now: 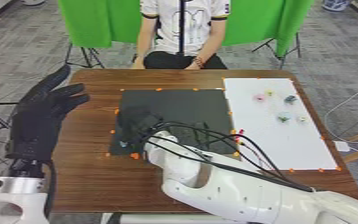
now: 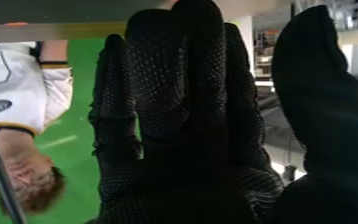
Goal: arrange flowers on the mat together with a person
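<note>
In the head view, your right hand (image 1: 140, 120) is over the left part of the dark mat (image 1: 171, 100), its arm coming in from the near right corner. The loose flowers sit off to its right on the white sheet (image 1: 291, 155): a pink flower (image 1: 260, 97), a yellow flower (image 1: 270, 92) and a teal flower (image 1: 290, 99) towards the far end, a green flower (image 1: 284, 117) and a pale flower (image 1: 302, 119) a little nearer you. They're too small for you to tell which way any stem points. Some red bits (image 1: 240, 133) lie just beside the right arm, and a pale blue bit (image 1: 124, 143), perhaps a flower, is at the mat's near left corner, on your side of the right hand. Your left hand (image 1: 44, 112) is up at the table's left edge, fingers extended, grasping nothing, well apart from the sheet. If you want a flower from the sheet next, the right hand looks the nearer one, and you'd swing it rightwards.

In the right wrist view, you have that hand partly open and opening, fingers fairly close together, nothing held, with green cloth (image 2: 78, 160) behind. You'd need to close it to grip a stem.
</note>
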